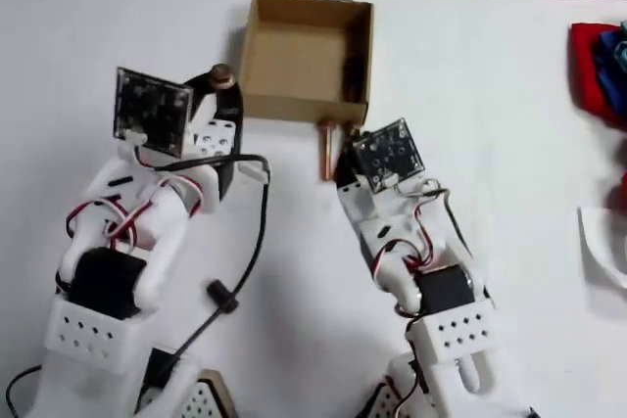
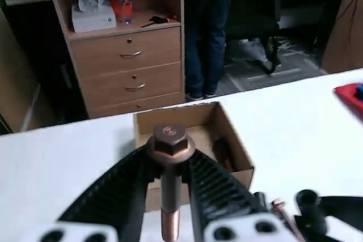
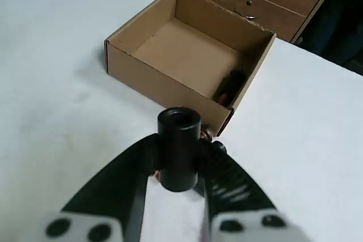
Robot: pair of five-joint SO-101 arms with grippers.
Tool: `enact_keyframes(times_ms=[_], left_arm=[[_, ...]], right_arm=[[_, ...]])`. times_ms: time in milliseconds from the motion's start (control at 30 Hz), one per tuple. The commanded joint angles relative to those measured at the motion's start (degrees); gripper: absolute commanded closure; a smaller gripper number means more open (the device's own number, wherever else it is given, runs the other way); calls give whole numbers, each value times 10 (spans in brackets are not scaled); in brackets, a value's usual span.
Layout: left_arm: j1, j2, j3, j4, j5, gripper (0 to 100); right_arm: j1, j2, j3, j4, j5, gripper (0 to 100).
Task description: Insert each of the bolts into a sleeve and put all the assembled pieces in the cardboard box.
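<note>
The open cardboard box [image 1: 257, 46] stands at the table's far middle. A dark assembled piece [image 3: 229, 83] lies against its inner wall [image 2: 222, 152]. My left gripper [image 2: 170, 168] is shut on a copper bolt [image 2: 170, 143], held upright with its hex head [image 1: 221, 75] on top, just left of the box. My right gripper [image 3: 178, 165] is shut on a black sleeve [image 3: 178, 140], bore end up, a little in front of the box's near wall. A second copper bolt [image 1: 325, 151] lies on the table between box and right arm [image 1: 431, 271].
Red and blue cloth [image 1: 600, 61] lies at the right table edge, with a white object [image 1: 602, 242] below it. A black cable [image 1: 245, 261] runs between the arms. A wooden drawer cabinet [image 2: 130, 66] stands beyond the table's far edge.
</note>
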Motion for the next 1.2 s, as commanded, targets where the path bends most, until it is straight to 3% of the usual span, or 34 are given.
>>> enact_keyframes(times_ms=[0,167,233,367,600,800,1167], left_arm=[[25,-12,-29,-12,66,972],[76,-13,-32,-14,72,971],[80,-13,-32,-14,71,970],[82,-12,-32,-19,72,972],[84,-12,-11,-139,76,972],[122,-11,-22,-149,130,972],[179,91,-73,-117,136,972]], right_arm=[[-6,8,18,-70,-4,926],[-6,7,37,-84,-4,937],[-17,7,37,-85,-4,985],[-60,7,38,-90,-12,979],[-73,-26,39,-145,-195,978],[-72,-36,45,-145,-199,978],[-69,-34,52,-145,-198,978]])
